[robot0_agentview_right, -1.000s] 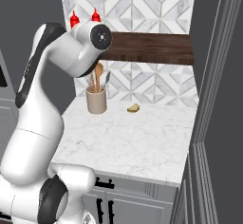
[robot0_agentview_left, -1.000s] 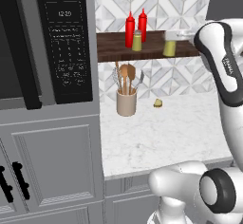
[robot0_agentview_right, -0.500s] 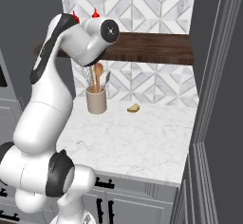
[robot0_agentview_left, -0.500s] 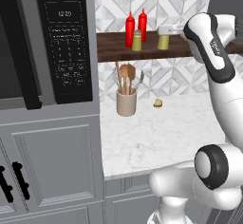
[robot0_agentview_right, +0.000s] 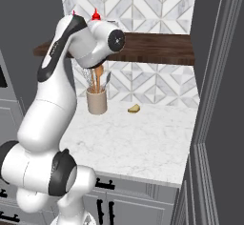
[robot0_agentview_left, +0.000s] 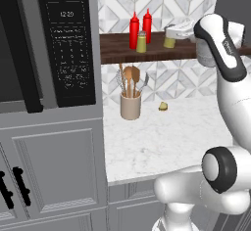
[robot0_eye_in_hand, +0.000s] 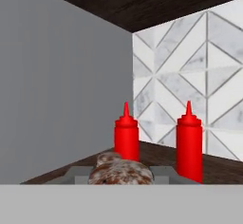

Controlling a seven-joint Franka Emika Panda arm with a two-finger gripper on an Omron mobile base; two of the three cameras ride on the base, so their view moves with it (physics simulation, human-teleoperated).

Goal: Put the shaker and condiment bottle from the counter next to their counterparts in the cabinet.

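Looked mostly done to me. Two red condiment bottles [robot0_agentview_left: 134, 30] stood together on the cabinet shelf [robot0_agentview_left: 117, 55], with an olive-yellow shaker [robot0_agentview_left: 141, 43] right in front of them, so the bottle half of the job seemed finished. The second shaker [robot0_agentview_left: 169, 40] was at shelf level too, further right of the bottles, with the end effector [robot0_agentview_left: 177, 30] right at it. I couldn't tell whether the fingers were pinching it or already spread, and also not whether it was resting on the shelf or hanging just above. In the hand view the two bottles [robot0_eye_in_hand: 126, 137] sat straight ahead on the dark wood. The tabletop [robot0_agentview_left: 162, 137] under the shelf just had the utensil crock [robot0_agentview_left: 130, 105] and a small yellowish scrap [robot0_agentview_left: 163, 106]. What's left, I'd guess: set the shaker down closer to its twin and let go.
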